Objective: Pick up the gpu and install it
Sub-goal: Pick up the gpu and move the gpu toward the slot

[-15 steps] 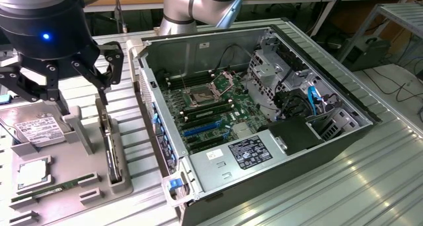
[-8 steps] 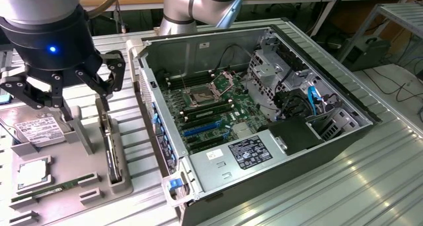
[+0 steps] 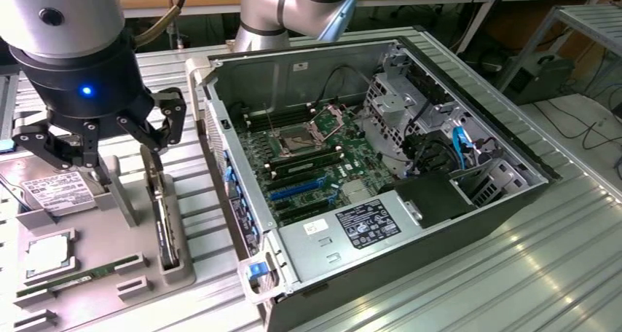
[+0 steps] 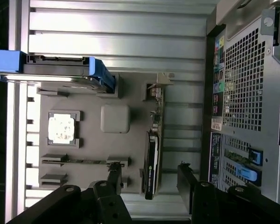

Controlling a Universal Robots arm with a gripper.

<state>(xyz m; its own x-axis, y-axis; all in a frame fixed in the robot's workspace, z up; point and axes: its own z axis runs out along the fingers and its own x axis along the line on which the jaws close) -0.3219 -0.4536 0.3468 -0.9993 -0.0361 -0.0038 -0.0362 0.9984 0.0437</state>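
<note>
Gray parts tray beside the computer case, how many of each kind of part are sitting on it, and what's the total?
Hard drive: 1
Processor chip: 1
Memory stick: 1
Graphics card: 1
Total: 4

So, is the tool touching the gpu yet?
Apart. The wrist view shows the open tool straddling the gpu, with a clear gap on each side of the card.
</note>
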